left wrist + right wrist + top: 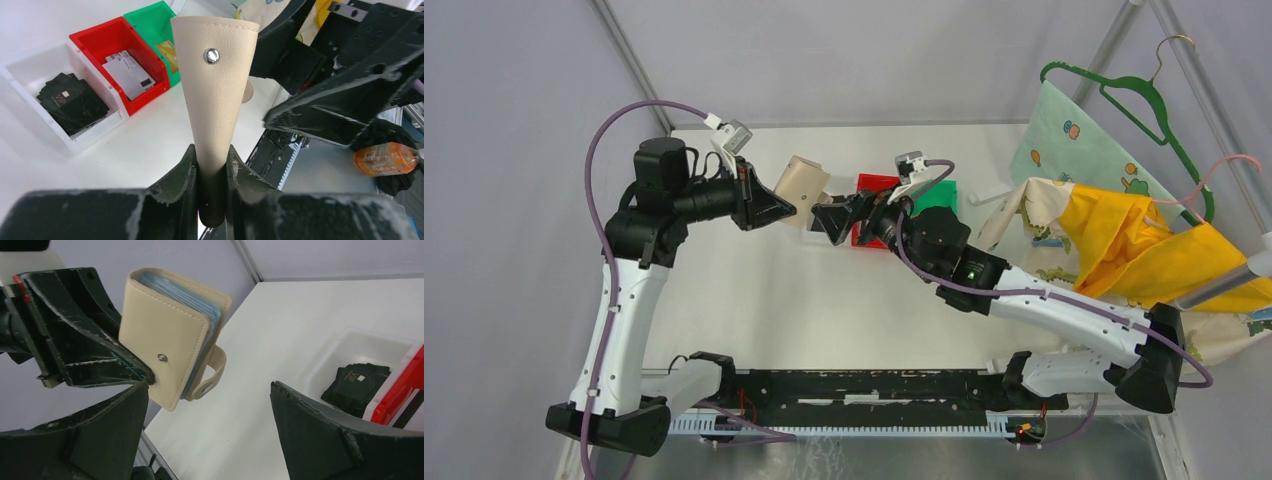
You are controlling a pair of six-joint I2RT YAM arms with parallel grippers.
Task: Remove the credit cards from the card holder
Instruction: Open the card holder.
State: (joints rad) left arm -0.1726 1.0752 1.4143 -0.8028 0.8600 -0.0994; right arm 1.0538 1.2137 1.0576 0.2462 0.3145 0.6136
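Observation:
My left gripper is shut on the lower edge of the card holder, a tan wallet held in the air. In the left wrist view the holder stands up between my fingers, its metal snap facing the camera. In the right wrist view the holder is closed, with blue-grey sleeves at its edge and its tab hanging loose. My right gripper is open and empty just right of the holder; its jaws stand wide apart. Pale grey-white credit cards lie in the red bin. Any cards inside the holder are hidden.
A white bin holds black cards. Beside it stand the red bin and a green bin with yellowish cards. Yellow and patterned cloth and hangers fill the right side.

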